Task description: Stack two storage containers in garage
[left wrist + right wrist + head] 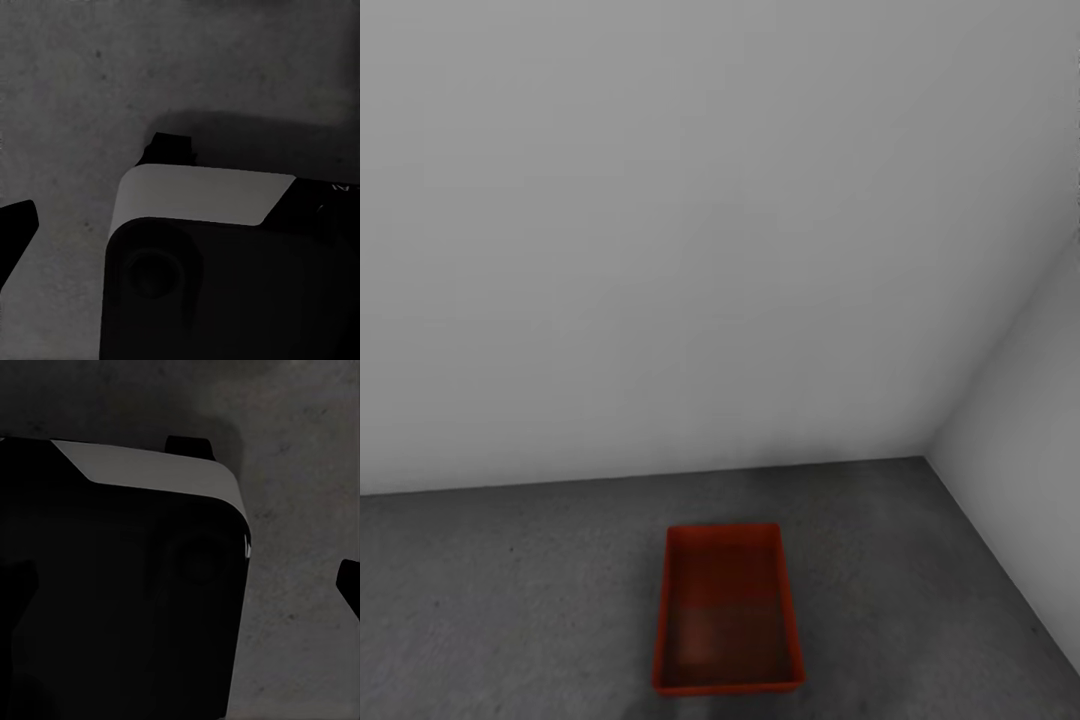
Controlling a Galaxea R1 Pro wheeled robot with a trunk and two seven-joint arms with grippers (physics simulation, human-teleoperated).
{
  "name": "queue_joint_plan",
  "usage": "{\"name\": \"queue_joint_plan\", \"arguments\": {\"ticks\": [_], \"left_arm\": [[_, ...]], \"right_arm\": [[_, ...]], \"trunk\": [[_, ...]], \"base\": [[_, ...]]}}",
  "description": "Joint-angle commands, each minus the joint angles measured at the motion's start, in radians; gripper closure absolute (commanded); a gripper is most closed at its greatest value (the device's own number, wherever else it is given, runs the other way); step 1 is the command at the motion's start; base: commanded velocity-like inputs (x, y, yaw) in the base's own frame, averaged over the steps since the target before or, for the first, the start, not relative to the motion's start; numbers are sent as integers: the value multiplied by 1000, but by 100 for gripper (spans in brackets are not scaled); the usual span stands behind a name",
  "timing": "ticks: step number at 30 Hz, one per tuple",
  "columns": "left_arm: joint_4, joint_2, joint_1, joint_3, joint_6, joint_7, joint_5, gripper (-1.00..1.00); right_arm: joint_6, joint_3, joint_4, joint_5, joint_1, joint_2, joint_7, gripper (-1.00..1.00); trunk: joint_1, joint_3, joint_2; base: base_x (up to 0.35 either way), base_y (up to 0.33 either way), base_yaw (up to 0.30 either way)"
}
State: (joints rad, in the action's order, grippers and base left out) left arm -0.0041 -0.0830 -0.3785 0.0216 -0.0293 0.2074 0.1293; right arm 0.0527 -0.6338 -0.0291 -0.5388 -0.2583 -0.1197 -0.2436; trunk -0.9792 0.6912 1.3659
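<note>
One orange-red storage container (727,610) rests flat on the garage's dark grey concrete floor (510,600), open side up and empty, close to the pale grey back wall and near the room's right corner. No gripper touches it. In the left wrist view a dark fingertip (15,225) of my left gripper sits at the picture's edge, far off centre, over bare concrete with nothing held. In the right wrist view a dark fingertip (349,585) of my right gripper likewise sits at the edge, with nothing between the fingers.
Pale grey walls (660,250) meet in a corner at the right (930,455). My own black and white base (202,195) (150,480) lies below both wrist cameras. Concrete stretches out to the left of the container.
</note>
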Motion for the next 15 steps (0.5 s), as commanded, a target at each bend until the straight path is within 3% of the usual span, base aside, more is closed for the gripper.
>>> {"name": "queue_joint_plan", "arguments": {"ticks": [1,15], "left_arm": [[0,0,0,3,-3,3,9,-100],[0,-2,27,3,-2,3,8,-100]], "right_arm": [[7,-8,-3,-10,-1,-1,0,-100],[9,-8,-3,-10,-1,2,0,-100]], "trunk": [[0,-1,0],[0,-23,0]], "base": [[0,0,0],[0,0,0]]}}
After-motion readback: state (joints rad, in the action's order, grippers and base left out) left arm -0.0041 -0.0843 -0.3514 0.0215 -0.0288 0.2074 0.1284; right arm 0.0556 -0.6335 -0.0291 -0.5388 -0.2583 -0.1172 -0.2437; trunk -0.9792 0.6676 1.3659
